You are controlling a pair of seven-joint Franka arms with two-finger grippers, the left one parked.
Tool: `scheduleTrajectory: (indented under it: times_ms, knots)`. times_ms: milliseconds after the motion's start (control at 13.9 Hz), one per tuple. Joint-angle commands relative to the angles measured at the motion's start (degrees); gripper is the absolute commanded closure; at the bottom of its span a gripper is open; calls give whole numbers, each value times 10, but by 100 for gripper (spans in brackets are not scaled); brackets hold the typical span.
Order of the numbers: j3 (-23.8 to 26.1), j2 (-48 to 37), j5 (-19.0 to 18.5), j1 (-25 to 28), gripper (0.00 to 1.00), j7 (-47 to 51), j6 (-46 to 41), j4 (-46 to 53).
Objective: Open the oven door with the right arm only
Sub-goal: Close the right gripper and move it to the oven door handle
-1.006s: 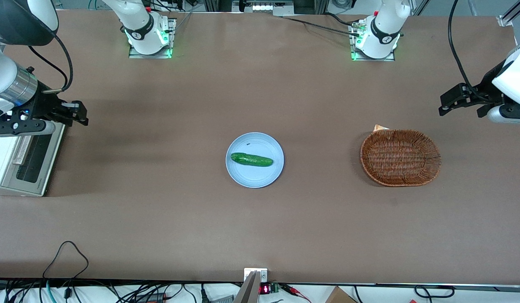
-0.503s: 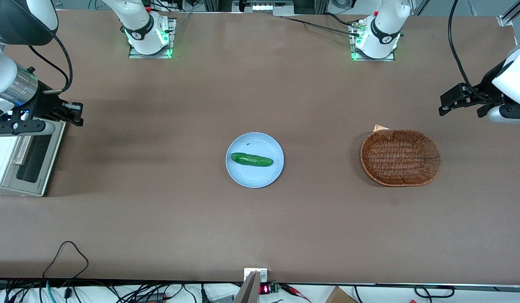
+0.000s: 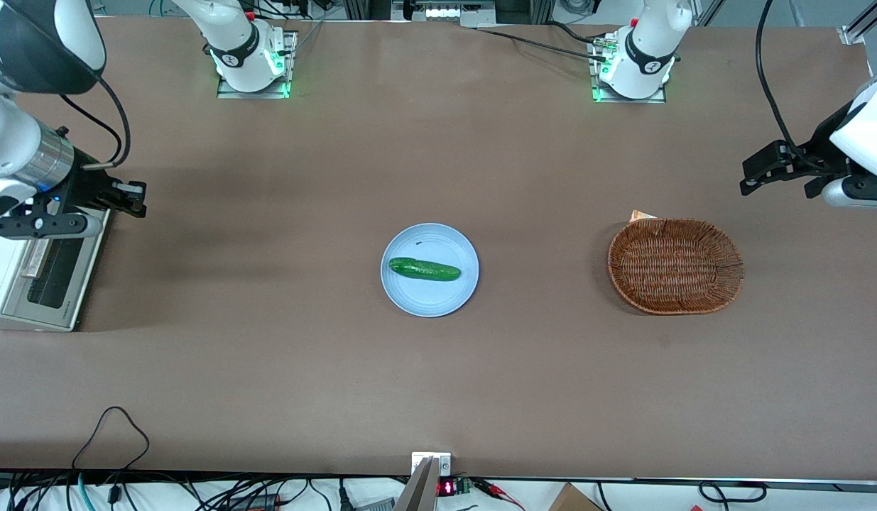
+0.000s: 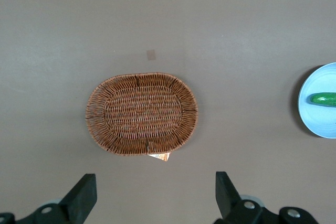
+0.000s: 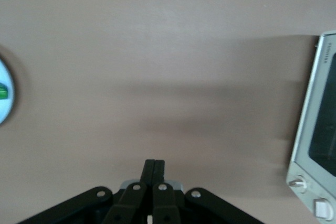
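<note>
**Q:** Where is the oven door, and how does it sit?

**A:** The oven door [image 3: 51, 266], a silver-framed flap with a dark glass window and a bar handle, sits closed against the front of the off-white oven [image 3: 1, 273]. The oven stands at the working arm's end of the brown tabletop [image 3: 438, 383]. The door lies just below and nearer the front camera than the fingers [image 3: 134, 199].

**Q:** What are the fingers doing?

**A:** The right arm [image 3: 19, 152] reaches over the oven's upper corner. Its black gripper [image 3: 136, 199] juts out past the door's edge, above bare tabletop. In the right wrist view the two fingers [image 5: 154, 174] are pressed together with no gap, and they hold nothing. They do not touch the door or its handle.

**Q:** What else lies around?

**A:** Well away from the fingers, near the tabletop's middle, a pale blue plate [image 3: 429, 298] carries a green cucumber [image 3: 424, 269]. Farther still, toward the parked arm's end, sits an oval wicker basket [image 3: 675, 265].
</note>
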Motion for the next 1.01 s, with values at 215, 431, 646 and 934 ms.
scheduleTrajectory:
  times_ms: [215,431,646,934]
  knots:
    - [-46,48,-108,-8,100,4,35,-12]
    - [-59,73,-167,-26,100,8,68,-27]
    - [-64,88,-253,-40,100,18,104,-45]
    - [-101,102,-295,-48,100,42,182,-79]
